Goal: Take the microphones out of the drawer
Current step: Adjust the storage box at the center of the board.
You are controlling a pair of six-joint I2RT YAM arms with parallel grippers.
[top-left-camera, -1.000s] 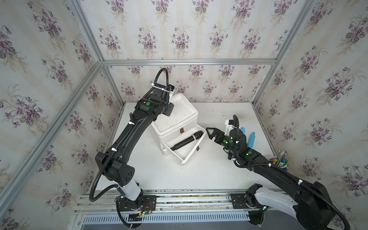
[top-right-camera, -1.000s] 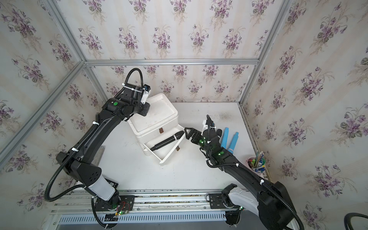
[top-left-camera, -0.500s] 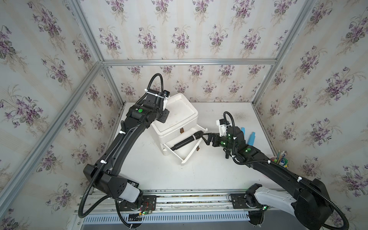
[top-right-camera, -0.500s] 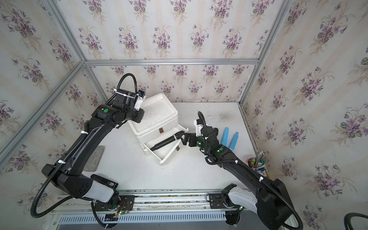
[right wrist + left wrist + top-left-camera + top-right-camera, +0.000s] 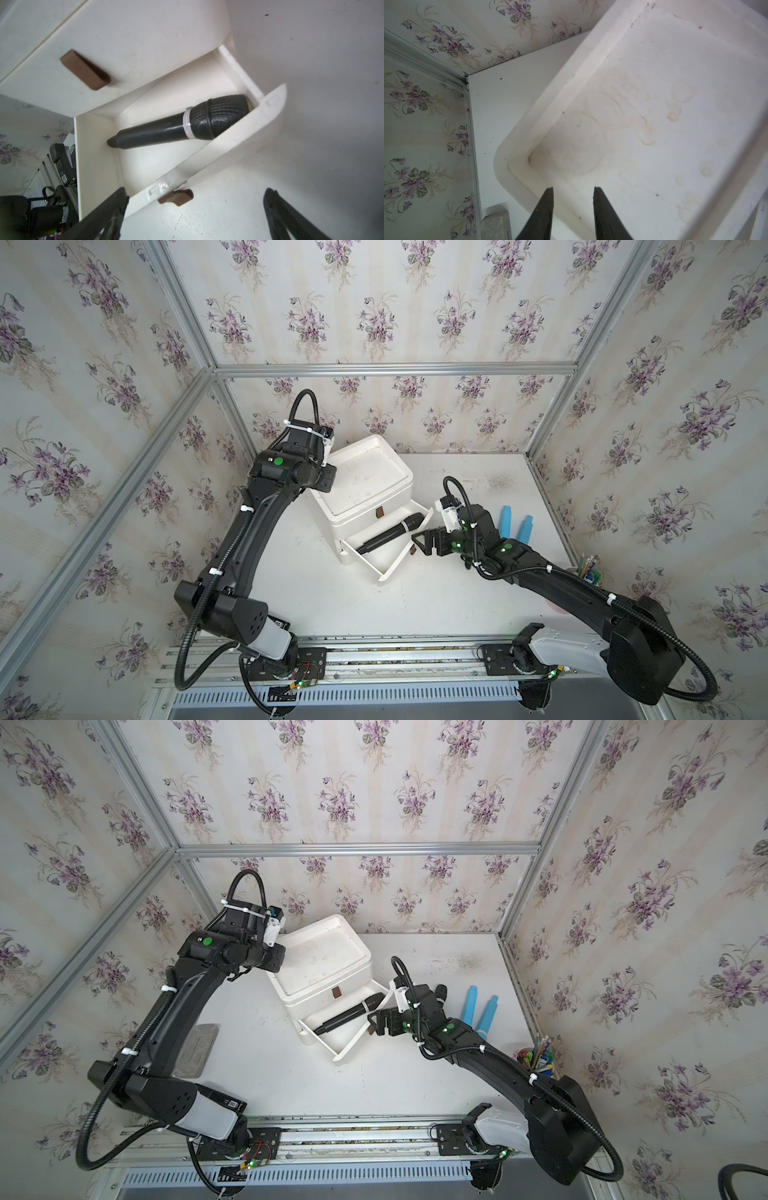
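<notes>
**Asker:** Where was the microphone at that moment?

**Me:** The microphone (image 5: 388,533) lay flat inside the drawer (image 5: 376,558), slanted across its floor. This drawer stood pulled out at the bottom of the white cabinet (image 5: 365,485), on the bench (image 5: 457,605). In my right wrist view the grille head (image 5: 220,118) was pushed into the corner beside the drawer front (image 5: 228,145), and the thin tail end pointed to the opposite side wall.

**Asker:** And your right jaws?

**Me:** They stood wide apart and clamped nothing. My right arm (image 5: 540,572) held them low, just beside the outer face of the drawer front. The brown handle (image 5: 176,196) of the drawer showed between the two black fingers (image 5: 108,214) in that view. I could not tell if a finger touched the drawer. Nothing of mine touched the microphone.

**Asker:** And the left ones?

**Me:** My left arm (image 5: 249,531) reached over the near corner of the cabinet top. The left jaws were a little apart, with a narrow gap, and nothing was between them. They hung above the stained recess of the top (image 5: 654,104).

**Asker:** What else was on the bench?

**Me:** Two blue pieces (image 5: 515,524) lay side by side behind my right arm. A cup of pens (image 5: 586,568) stood near the right wall. A grey pad (image 5: 199,1048) lay under my left arm. The upper drawer, with its own brown handle (image 5: 379,512), was closed.
</notes>
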